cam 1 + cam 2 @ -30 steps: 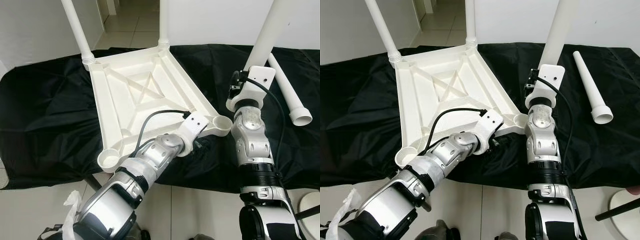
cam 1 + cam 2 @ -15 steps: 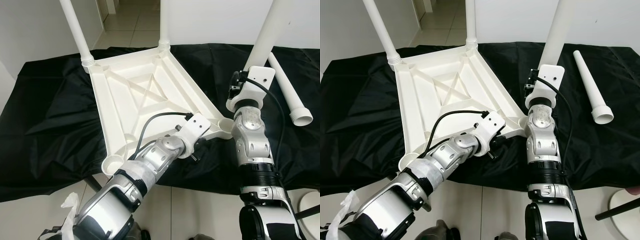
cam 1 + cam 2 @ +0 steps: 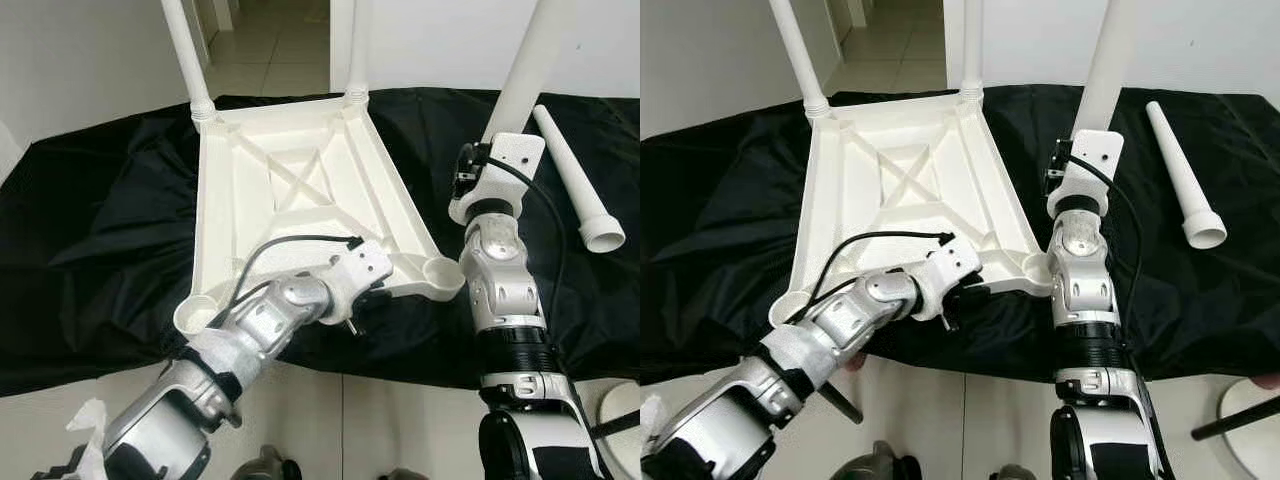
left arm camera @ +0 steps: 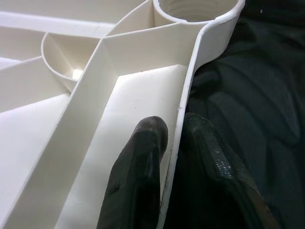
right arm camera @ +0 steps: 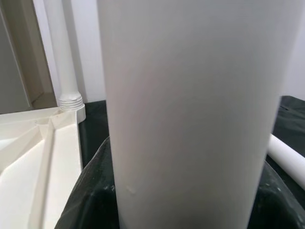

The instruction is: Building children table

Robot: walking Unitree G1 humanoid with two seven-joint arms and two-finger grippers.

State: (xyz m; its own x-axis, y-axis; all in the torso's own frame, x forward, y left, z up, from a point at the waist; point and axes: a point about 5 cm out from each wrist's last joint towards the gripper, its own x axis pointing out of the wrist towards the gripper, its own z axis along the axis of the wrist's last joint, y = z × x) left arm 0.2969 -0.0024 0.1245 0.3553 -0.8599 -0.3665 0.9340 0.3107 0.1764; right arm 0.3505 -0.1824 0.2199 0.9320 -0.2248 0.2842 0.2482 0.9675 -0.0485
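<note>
Head views: the upturned tabletop lies on the black cloth with two legs fitted; the right gripper holds a third leg upright near the empty corner socket. A spare leg lies aside.

Left wrist view: the left gripper is clamped on the tabletop's rim.

Right wrist view: the leg looms close, fingers partly hidden. Next, I judge, seat it in the socket.

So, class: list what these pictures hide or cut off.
1. Tops of the two fitted legs: cut by the eye views' upper edge.
2. Right gripper's fingertips: hidden behind the held leg in its wrist view.
3. Held leg's lower end: hidden behind the right arm.
4. Tabletop's upper face: turned down on the cloth.
</note>
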